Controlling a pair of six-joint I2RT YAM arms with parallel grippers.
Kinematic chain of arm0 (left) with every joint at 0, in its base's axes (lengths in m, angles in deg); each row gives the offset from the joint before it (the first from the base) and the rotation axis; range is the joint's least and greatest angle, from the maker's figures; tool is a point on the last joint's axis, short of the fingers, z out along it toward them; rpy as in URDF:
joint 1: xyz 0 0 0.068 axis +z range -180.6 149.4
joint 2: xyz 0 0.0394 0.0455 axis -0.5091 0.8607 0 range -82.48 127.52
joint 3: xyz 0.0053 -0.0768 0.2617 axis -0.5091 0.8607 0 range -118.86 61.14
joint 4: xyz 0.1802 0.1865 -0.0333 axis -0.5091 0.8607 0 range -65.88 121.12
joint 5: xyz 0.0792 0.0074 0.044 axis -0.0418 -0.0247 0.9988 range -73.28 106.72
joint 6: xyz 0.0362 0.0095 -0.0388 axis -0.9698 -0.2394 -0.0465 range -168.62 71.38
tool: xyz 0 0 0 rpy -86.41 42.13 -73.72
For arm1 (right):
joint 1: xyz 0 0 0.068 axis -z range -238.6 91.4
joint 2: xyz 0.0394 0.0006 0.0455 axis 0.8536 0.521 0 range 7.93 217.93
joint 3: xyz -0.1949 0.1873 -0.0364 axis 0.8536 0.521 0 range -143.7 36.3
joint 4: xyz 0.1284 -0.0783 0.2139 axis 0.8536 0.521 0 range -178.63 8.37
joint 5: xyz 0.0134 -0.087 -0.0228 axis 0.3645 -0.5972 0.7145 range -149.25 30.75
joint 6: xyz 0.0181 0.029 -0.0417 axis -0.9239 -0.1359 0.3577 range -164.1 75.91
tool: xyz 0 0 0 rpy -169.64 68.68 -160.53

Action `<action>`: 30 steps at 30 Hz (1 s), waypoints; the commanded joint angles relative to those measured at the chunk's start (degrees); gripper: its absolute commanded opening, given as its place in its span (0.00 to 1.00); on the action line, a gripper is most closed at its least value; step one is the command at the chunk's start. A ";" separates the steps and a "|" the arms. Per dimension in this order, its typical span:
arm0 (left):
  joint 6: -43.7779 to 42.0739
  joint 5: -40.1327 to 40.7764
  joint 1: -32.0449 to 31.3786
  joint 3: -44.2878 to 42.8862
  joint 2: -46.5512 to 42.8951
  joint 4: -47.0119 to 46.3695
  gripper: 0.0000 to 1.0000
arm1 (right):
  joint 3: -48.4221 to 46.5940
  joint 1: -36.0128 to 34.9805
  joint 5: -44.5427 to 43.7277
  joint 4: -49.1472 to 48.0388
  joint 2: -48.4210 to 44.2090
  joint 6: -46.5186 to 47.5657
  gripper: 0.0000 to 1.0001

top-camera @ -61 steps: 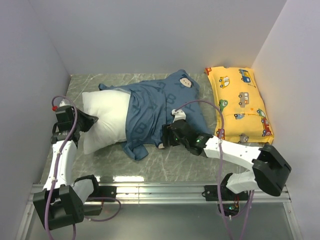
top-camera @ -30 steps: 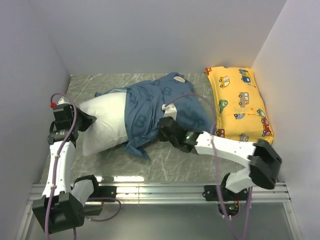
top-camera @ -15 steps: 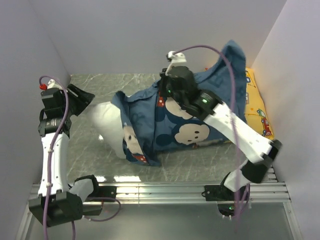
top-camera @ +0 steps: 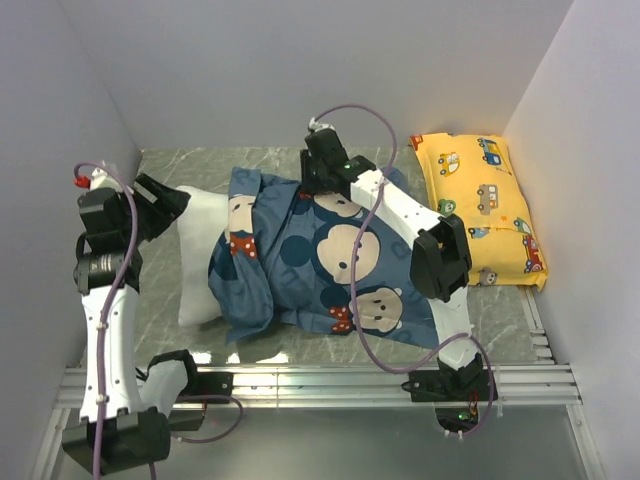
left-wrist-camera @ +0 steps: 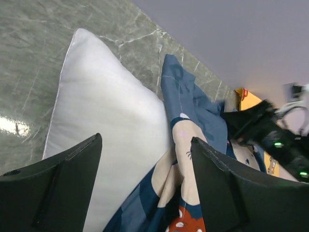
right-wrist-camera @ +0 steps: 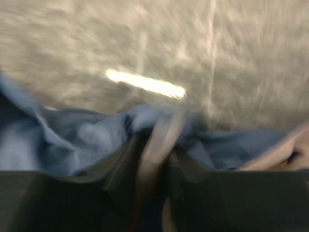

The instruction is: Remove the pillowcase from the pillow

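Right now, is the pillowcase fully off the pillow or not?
Not fully off: the pillowcase lies over the right of the pillow; only its white left end is bare. Inside or merely underneath, cannot tell.

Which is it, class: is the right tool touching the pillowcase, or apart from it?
Touching. The right wrist view, though blurred, shows a fold of the pillowcase bunched in the narrow gap between the right tool's fingers, lying against both.

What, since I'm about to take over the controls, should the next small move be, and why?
Probably lower the open left gripper and close its jaws on the bare end of the pillow, pinning it: the pillowcase covers the rest, with fabric between the jaws of the right gripper.
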 commanded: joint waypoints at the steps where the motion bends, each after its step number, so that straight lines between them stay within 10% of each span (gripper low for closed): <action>1: 1.63 3.59 -0.12 6.23 -3.02 0.78 0.79 | -6.16 -1.15 2.03 0.07 -8.01 0.69 0.52; 14: 6.04 3.08 -0.03 18.47 -5.49 -1.24 0.85 | 25.81 -14.22 0.18 -9.57 -37.02 -0.71 0.74; 24: 7.70 -10.55 -0.12 26.47 -1.18 -10.81 0.96 | 30.40 -29.62 -3.25 -14.24 -28.60 -1.59 0.76; 28: 8.41 -8.54 -0.12 26.74 0.93 -11.44 0.86 | 28.12 -29.89 -4.82 -13.37 -22.89 -2.56 0.70; 30: 8.67 -7.39 -0.03 26.39 2.51 -12.05 0.65 | 27.77 -29.71 -5.88 -12.23 -22.26 -2.48 0.58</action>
